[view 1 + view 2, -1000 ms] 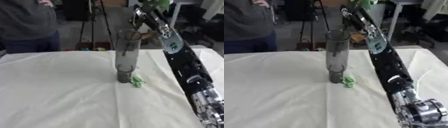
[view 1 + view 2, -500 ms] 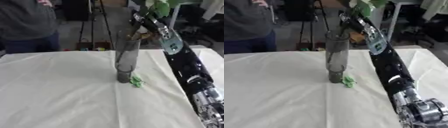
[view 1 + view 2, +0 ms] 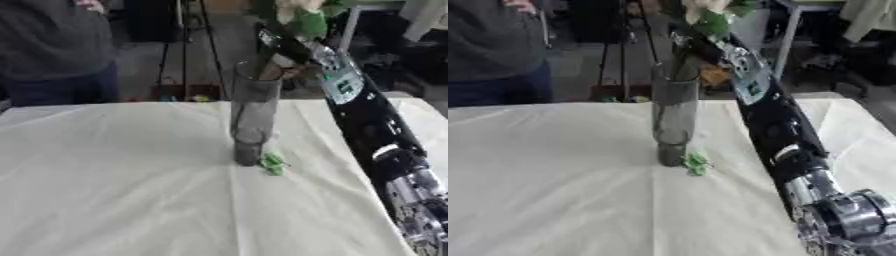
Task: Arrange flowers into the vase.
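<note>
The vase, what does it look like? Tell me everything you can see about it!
The vase is a tall, see-through grey tube with a darker foot, standing upright on the white tablecloth. A small green leafy bit lies at its base. Above its open rim the right hand holds a flower, whose stem seems to reach the mouth.

Table [image 3: 114, 190] under a cream cloth, tall glass vase [image 3: 254, 122] upright below the right hand [image 3: 278, 47], green scrap [image 3: 273, 163] beside its base
</note>
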Controlling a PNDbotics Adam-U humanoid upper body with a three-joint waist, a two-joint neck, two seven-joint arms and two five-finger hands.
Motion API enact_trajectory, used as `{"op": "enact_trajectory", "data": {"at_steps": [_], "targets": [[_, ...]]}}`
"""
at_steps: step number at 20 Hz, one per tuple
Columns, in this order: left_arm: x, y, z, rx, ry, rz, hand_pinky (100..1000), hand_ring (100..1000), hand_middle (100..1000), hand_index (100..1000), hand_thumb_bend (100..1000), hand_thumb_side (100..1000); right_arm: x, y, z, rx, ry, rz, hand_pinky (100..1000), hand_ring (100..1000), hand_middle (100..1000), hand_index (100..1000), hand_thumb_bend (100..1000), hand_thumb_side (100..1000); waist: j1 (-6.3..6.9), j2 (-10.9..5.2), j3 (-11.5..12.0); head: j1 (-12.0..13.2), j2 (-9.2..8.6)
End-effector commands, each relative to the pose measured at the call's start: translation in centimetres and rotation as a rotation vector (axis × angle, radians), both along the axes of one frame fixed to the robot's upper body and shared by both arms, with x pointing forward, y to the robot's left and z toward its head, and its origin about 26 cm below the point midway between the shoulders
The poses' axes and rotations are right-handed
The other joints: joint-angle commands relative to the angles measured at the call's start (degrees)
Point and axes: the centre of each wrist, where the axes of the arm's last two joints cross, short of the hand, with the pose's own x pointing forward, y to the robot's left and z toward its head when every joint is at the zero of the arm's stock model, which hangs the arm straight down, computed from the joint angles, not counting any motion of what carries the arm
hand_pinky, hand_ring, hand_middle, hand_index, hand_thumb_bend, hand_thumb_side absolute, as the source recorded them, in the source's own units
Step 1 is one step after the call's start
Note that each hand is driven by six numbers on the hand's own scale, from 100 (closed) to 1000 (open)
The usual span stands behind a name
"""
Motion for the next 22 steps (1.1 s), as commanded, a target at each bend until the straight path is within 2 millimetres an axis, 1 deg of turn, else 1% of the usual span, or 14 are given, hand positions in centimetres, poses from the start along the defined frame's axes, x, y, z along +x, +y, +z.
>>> {"op": "enact_trajectory", "data": {"at_steps": [1, 7, 11, 17, 22], "targets": [[0.0, 0.5, 0.8, 0.031, -0.020, 0.005, 809, 788, 755, 742, 469, 772, 0.0, -0.7, 2.7, -0.036, -0.070, -0.006, 459, 565, 385, 471, 100, 1000, 0.02, -0.82, 0.04, -0.01, 0.44], [0.0, 0.6, 0.7, 0.035, -0.017, 0.008, 810, 788, 755, 742, 468, 773, 0.1, -1.7, 2.9, -0.061, -0.072, -0.014, 463, 567, 382, 462, 100, 1000, -0.36, -0.91, -0.16, 0.16, 0.66], [-0.1, 0.7, 0.7, 0.038, -0.014, 0.013, 810, 788, 755, 742, 467, 774, 0.1, -2.9, 2.7, -0.093, -0.057, -0.012, 468, 568, 376, 446, 100, 1000, -0.56, -0.99, -0.39, 0.35, 0.84], [-0.1, 0.9, 0.6, 0.043, -0.011, 0.018, 810, 788, 755, 743, 467, 773, -0.1, -4.6, 2.4, -0.132, -0.034, 0.008, 472, 569, 375, 447, 100, 1000, -0.79, -1.23, -0.84, 0.57, 1.13], [-0.2, 0.9, 0.6, 0.044, -0.010, 0.017, 811, 788, 755, 743, 466, 773, -0.1, -5.1, 2.2, -0.129, -0.018, 0.024, 477, 571, 377, 452, 100, 1000, -0.86, -1.39, -1.02, 0.61, 1.17]]}}
